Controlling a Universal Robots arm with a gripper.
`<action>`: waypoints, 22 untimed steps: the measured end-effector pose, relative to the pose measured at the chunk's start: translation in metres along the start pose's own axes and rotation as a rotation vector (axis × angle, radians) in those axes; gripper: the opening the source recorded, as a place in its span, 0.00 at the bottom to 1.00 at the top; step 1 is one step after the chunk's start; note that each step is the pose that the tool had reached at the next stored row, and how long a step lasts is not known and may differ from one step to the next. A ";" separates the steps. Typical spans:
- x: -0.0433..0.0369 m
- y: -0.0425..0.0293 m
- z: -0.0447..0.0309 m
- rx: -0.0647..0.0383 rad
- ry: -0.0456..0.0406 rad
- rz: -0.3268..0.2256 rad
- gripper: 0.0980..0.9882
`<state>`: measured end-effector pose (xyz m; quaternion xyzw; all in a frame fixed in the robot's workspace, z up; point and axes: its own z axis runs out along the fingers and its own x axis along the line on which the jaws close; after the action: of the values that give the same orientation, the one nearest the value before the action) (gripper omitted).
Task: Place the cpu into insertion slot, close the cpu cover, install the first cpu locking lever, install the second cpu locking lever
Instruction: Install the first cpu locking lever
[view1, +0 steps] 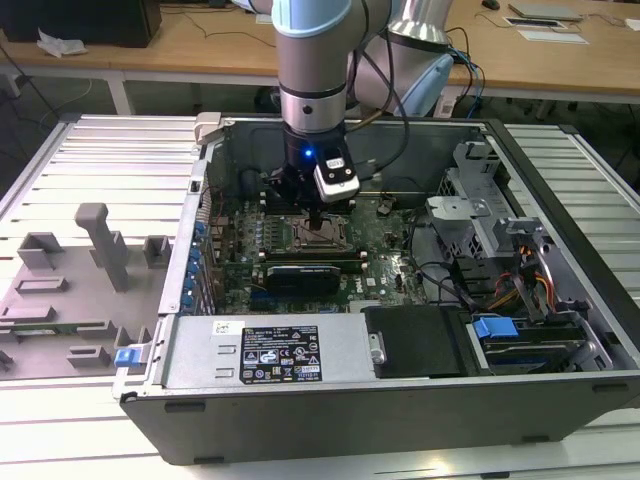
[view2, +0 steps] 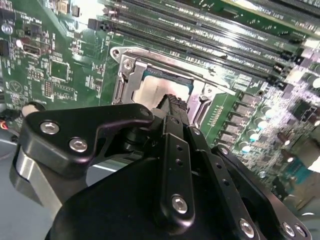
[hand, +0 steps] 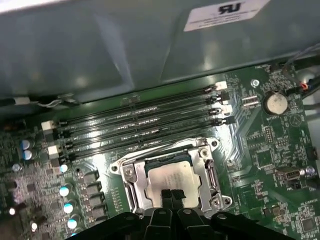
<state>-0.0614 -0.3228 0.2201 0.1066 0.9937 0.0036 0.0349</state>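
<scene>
With clenched, empty claw (hand: 171, 196) tips over the seated cpu (hand: 167, 181), the thin, stiff cpu cover (hand: 207, 170) looks light, best pressed at its frame edge.

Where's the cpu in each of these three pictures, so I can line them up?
Exterior view: the cpu sits mid-motherboard, directly under the gripper.
Second wrist view: cpu just beyond the gripper.
First wrist view: cpu just beyond the gripper.
Shared landmark: the long black memory slots alongside the socket.
</scene>
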 end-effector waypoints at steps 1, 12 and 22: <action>-0.0003 0.0001 0.0001 0.000 0.0016 -0.011 0.01; -0.0136 0.0030 -0.0053 0.001 0.0262 -0.082 0.01; -0.0141 0.0031 -0.0126 0.002 0.0344 -0.091 0.01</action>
<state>-0.0479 -0.3228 0.2337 0.0613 0.9980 0.0028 0.0178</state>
